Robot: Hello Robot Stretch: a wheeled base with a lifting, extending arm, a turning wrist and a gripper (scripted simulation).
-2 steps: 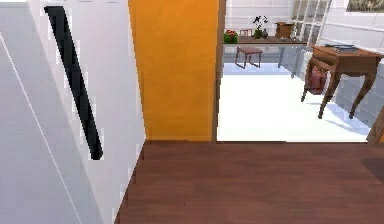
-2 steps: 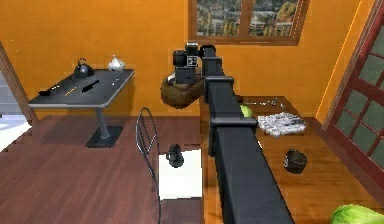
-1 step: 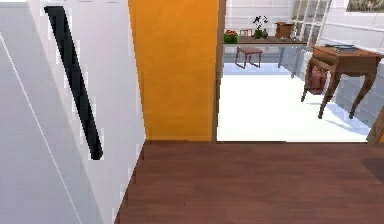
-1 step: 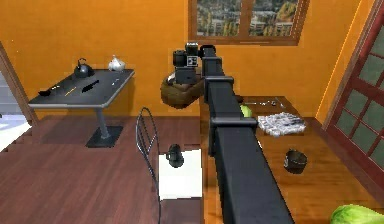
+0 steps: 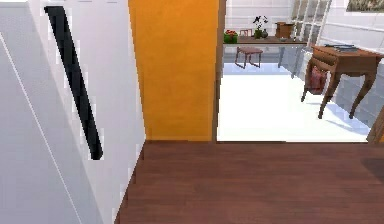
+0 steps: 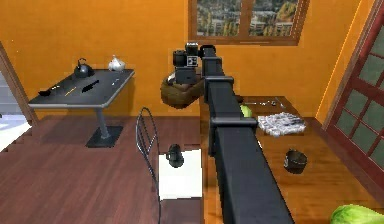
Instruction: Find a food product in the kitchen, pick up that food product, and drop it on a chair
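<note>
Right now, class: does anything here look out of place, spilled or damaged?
One oddity: a small dark object sits on the white seat of the chair, where someone would sit. Nothing looks spilled or broken.

no readable text anywhere — nothing legible

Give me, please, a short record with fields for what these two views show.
hand: holds a brown rounded thing, which hangs clear of the floor
chair: white seat, lower in the arm side view than the hand; a small dark thing sits on it
grey table: arm side view's left, with a kettle on top
ahead: orange wall; to its right, a white-floored room with a wooden desk
</note>
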